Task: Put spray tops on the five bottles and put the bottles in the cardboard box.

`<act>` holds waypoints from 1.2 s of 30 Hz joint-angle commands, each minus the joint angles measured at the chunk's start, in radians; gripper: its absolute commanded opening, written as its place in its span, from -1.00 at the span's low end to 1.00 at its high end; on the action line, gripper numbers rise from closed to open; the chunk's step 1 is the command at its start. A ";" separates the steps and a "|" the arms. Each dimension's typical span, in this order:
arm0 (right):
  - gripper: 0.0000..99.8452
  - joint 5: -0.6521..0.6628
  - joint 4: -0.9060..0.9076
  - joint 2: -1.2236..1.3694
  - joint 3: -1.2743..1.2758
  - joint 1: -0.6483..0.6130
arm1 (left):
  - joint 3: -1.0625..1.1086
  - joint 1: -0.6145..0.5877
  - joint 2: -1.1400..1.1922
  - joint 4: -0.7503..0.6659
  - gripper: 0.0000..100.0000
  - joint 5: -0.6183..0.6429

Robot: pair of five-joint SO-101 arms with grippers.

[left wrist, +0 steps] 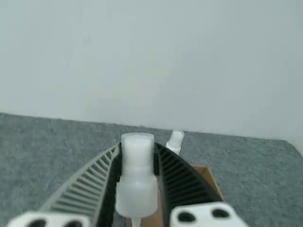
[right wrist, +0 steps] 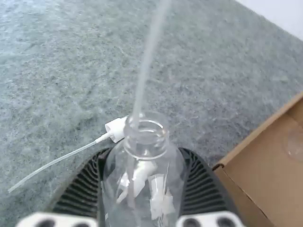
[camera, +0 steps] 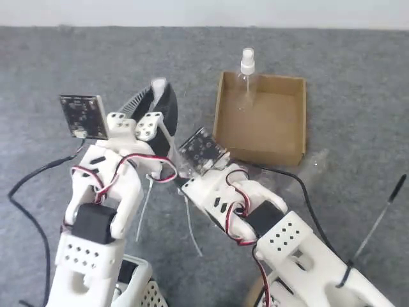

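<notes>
While your left tool pinches the spray top and your right tool grips the bottle, hold the tube centred, then lower straight.

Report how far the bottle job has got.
Done: one capped bottle stands in the cardboard box. In hand: the left jaws hold a spray top, its tube at the neck of the open bottle in the right jaws. Left: seat that top, box it, then the rest; a loose spray top and a spare bottle lie on the carpet.
</notes>
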 commanded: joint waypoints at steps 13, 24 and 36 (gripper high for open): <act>-0.99 -0.048 -0.160 -0.051 0.038 0.030 | 0.090 0.031 -0.110 0.120 -0.98 0.023; -0.99 -0.048 -0.389 -0.051 0.130 0.042 | 0.173 0.051 -0.110 0.114 -0.98 -0.049; -0.99 -0.046 -0.492 -0.051 0.181 0.050 | 0.203 0.089 -0.112 0.074 -0.94 -0.115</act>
